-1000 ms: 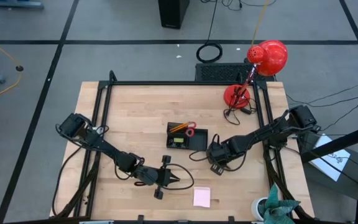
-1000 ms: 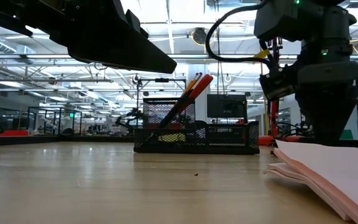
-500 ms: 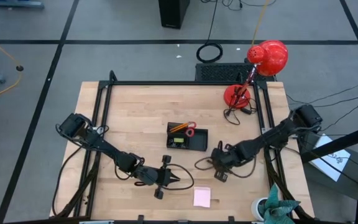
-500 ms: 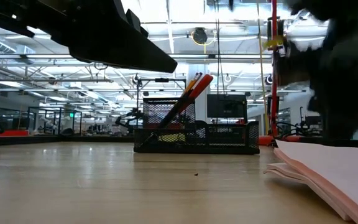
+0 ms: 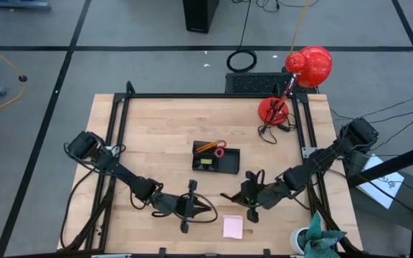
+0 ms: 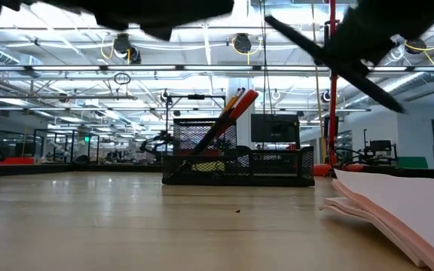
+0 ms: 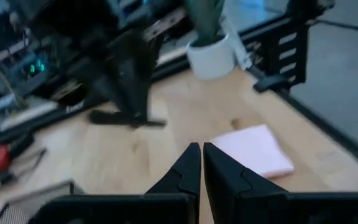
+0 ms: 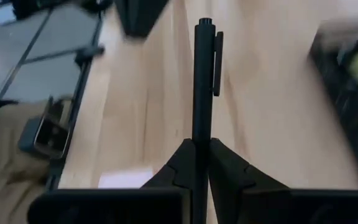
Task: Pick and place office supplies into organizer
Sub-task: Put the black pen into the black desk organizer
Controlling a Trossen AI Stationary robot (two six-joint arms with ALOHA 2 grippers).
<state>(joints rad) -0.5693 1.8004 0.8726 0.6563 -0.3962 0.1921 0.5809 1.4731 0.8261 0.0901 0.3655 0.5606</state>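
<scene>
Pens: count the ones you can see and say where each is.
1: a dark pen clamped in the right gripper, above the table near the pink sticky-note pad. The organizer holds orange pencils and scissors; more pens may be hidden inside it.

An open-plan robotics lab: framed workbenches recede under exposed ceiling pipes.

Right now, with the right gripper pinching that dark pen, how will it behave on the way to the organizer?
The dark pen looks rigid, so it probably won't flex. The right gripper pinches it near the middle, so both ends stick out and it may pivot or slip. If dropped, its clip would likely limit rolling.
</scene>
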